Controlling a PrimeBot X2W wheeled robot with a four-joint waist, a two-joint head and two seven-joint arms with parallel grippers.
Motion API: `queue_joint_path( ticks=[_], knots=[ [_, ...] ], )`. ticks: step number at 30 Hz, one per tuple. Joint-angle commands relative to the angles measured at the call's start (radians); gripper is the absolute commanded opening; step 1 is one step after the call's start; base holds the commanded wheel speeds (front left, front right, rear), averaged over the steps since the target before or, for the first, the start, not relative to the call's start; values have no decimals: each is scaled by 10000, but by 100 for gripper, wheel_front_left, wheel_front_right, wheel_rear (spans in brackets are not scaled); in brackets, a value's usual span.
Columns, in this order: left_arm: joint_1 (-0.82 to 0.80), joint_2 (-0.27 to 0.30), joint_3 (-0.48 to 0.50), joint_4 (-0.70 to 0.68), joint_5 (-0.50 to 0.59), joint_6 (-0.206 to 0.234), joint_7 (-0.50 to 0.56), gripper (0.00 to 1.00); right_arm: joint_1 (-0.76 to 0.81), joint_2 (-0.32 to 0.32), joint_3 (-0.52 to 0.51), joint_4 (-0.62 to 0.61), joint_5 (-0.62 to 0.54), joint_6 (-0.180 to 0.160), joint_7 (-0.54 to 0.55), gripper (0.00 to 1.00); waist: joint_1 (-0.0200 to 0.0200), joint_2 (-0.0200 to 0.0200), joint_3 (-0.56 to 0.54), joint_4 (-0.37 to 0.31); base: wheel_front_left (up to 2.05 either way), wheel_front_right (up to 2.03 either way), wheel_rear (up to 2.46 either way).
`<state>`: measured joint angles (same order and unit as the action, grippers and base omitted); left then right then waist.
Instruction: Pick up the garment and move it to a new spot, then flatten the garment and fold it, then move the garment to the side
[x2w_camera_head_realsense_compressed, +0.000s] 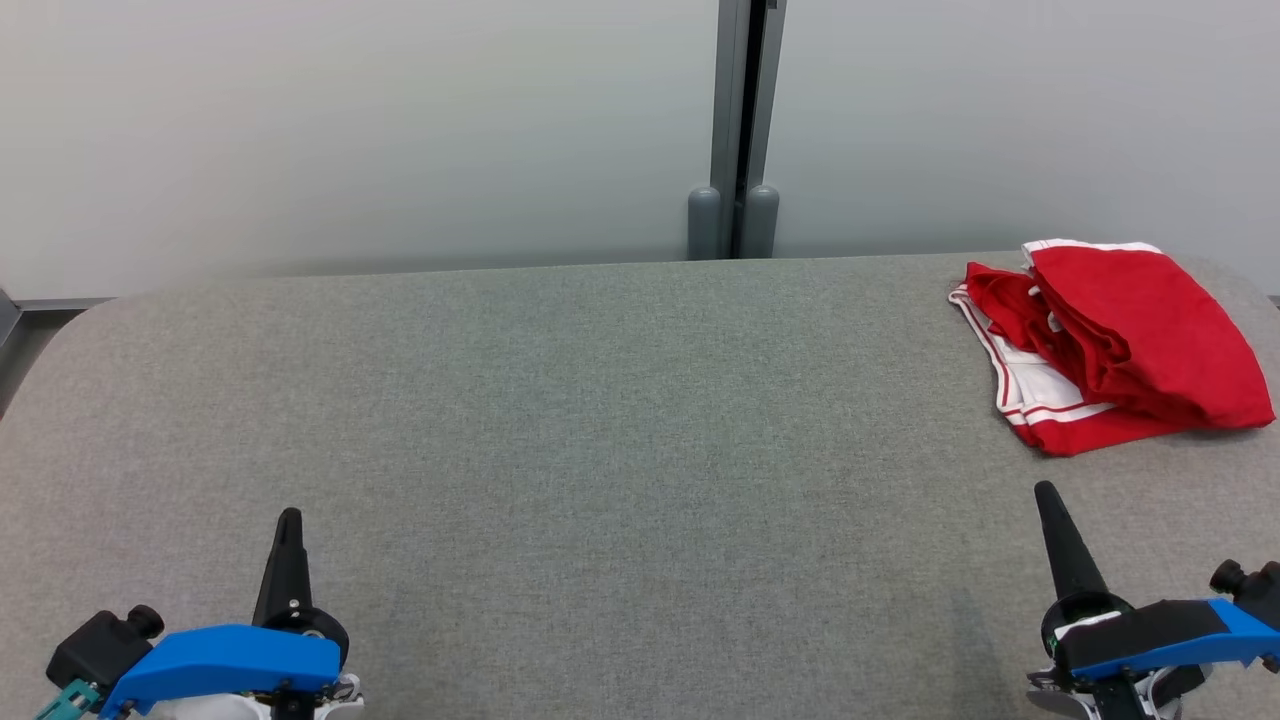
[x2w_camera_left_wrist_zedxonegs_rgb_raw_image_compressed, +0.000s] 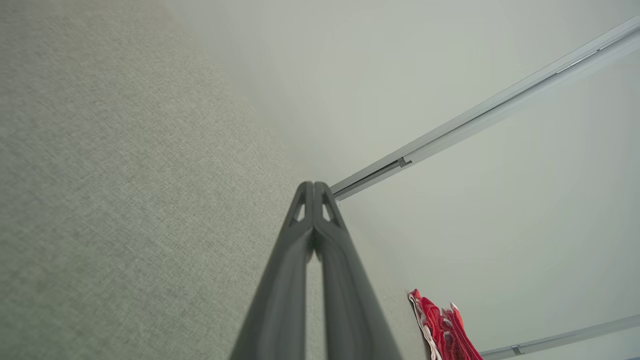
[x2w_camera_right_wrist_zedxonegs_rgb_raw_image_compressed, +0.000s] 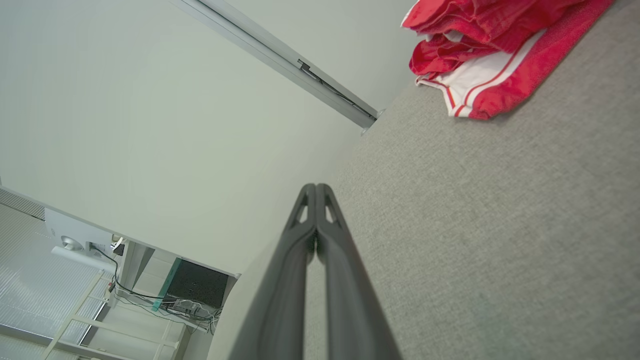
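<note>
The red garment (x2w_camera_head_realsense_compressed: 1130, 340) sits far right on the desk (x2w_camera_head_realsense_compressed: 600, 420), just ahead of the right gripper (x2w_camera_head_realsense_compressed: 1047, 495), and both arms' jaws are closed, empty

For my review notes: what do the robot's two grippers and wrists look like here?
The left gripper and right gripper look alike: long, dark grey, tapering fingers with small triangular cut-outs near the tips, a round black hub, then a bright blue cover over black and white housing. The left wrist also carries a teal piece.
</note>
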<state>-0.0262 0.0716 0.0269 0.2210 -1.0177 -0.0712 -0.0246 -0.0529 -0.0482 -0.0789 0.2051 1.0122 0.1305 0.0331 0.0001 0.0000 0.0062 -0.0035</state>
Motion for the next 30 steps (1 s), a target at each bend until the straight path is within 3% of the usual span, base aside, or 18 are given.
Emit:
queue_joint_path(
  ticks=[1, 30],
  knots=[
    [-304, 24, 115, -68, -288, -85, 77, 0, -219, -27, -53, -60, 320, 3, 32, 0, -1, 0, -1, 1, 0, 0, 0],
    [-602, -91, 502, 89, -3071, -353, 739, 0, -422, -30, -204, 167, 3128, 4, 434, 0, -1, 0, -13, 15, 0, 0, 0]
  ],
)
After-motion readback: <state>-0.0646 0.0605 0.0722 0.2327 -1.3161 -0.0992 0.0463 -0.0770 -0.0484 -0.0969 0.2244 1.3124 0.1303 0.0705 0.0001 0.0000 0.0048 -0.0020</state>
